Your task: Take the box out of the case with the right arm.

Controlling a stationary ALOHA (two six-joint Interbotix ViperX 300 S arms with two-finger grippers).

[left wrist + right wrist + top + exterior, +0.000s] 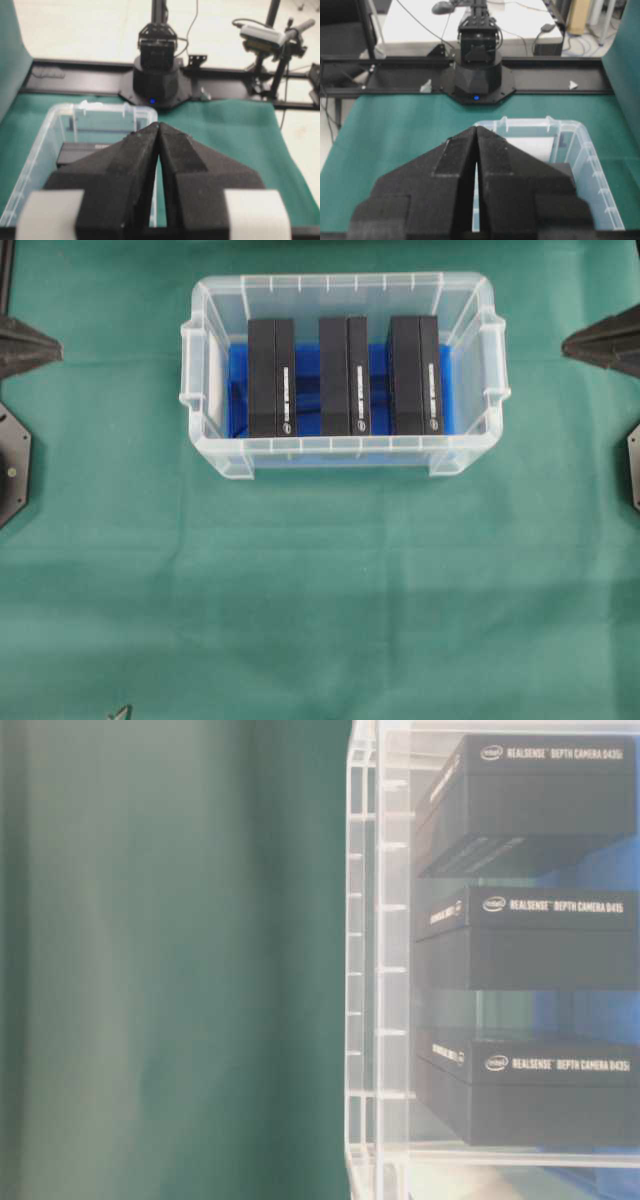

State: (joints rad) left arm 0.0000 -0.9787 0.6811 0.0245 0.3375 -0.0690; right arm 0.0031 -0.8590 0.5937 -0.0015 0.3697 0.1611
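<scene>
We had the desk [320, 590] first, draped in green cloth and filling the overhead view. On it, toward the far middle, sat the case [343, 454], a clear tub with a rim, side handles and a bright blue floor. Inside it stood three black boxes in a row, apart from one another: the left box [271, 377], the middle box [344, 376] and the right box [414, 374]. From the table-level view we read white lettering on their faces through the clear wall, "RealSense Depth Camera" on each.

Both arms sat back at the desk's edges, well apart from the case. Our right claw [476, 131] showed in its wrist view with the two dark foam-faced fingers pressed together at the tips, nothing between them. Beyond and below those tips we saw the case's near end, with the edge of a box showing beside the claw; which box it was we could not tell. In the overhead view the right claw's tip [568, 343] poked in from the right edge, level with the case's handle but clear of it.

Our left claw [159, 127] was the same story: fingers closed tip to tip, gripping nothing, white bands on its body, the case ahead of it.

Open green cloth lay between the right claw and the case.
</scene>
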